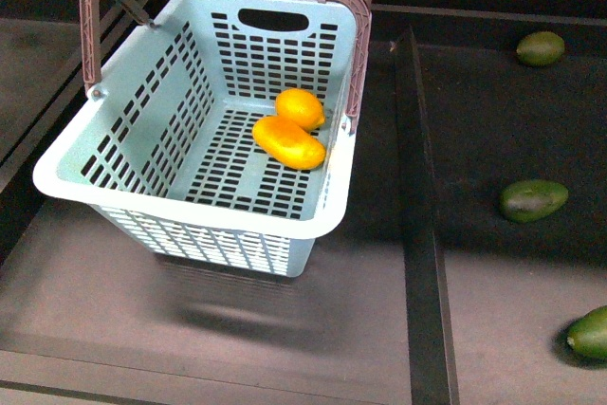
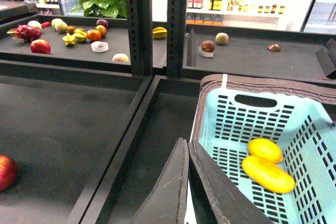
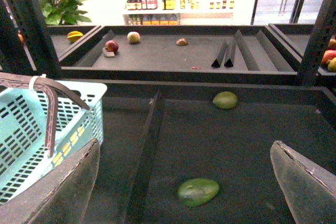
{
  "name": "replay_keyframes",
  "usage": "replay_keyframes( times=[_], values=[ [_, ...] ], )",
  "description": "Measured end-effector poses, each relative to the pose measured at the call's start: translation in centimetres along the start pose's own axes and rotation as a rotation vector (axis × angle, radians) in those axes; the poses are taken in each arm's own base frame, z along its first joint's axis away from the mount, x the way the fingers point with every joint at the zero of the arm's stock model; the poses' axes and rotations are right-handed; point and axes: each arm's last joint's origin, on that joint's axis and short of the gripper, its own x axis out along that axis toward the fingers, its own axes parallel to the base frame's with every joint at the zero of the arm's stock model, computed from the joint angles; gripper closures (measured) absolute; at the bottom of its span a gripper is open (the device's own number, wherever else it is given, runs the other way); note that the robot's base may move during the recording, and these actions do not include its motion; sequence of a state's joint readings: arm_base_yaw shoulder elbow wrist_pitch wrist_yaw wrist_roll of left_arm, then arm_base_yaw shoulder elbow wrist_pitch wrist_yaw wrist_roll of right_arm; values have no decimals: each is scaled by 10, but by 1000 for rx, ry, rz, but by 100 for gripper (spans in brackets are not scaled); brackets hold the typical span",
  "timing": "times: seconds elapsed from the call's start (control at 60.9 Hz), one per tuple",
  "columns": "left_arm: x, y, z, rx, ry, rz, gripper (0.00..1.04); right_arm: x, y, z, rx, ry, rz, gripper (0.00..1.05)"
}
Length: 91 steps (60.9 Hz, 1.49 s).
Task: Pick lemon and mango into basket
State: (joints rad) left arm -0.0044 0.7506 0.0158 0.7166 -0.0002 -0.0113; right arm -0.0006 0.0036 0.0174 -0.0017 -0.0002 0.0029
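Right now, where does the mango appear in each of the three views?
Front view: the mango lies on the basket floor, touching the lemon.
Left wrist view: the mango is inside the basket, beside the lemon.
Right wrist view: not visible.
Shared landmark: the teal basket.

Slotted teal plastic basket, smooth glossy mango and lemon, matt dark shelf.

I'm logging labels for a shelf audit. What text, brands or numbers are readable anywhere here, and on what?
None can be read.
Basket, lemon, mango: no print visible.
Bottles on the far shelves: labels too small and blurred.
Avocados: no stickers visible.
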Motion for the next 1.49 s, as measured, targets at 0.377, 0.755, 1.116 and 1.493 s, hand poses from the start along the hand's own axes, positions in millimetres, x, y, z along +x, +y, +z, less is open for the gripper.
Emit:
replay_keyframes(
  times=[0.377, 0.755, 1.116, 1.493],
  values=[
    [-19, 0, 8, 0, -28, 0, 101, 0, 0, 0, 0, 0, 0, 9],
    [-31, 0, 9, 0, -33, 0, 101, 0, 0, 0, 0, 0, 0, 9],
    [-45, 0, 4, 0, 0, 0, 101, 0, 0, 0, 0, 0, 0, 9],
    [-49, 0, 5, 0, -28, 0, 101, 0, 0, 0, 0, 0, 0, 9]
  ],
)
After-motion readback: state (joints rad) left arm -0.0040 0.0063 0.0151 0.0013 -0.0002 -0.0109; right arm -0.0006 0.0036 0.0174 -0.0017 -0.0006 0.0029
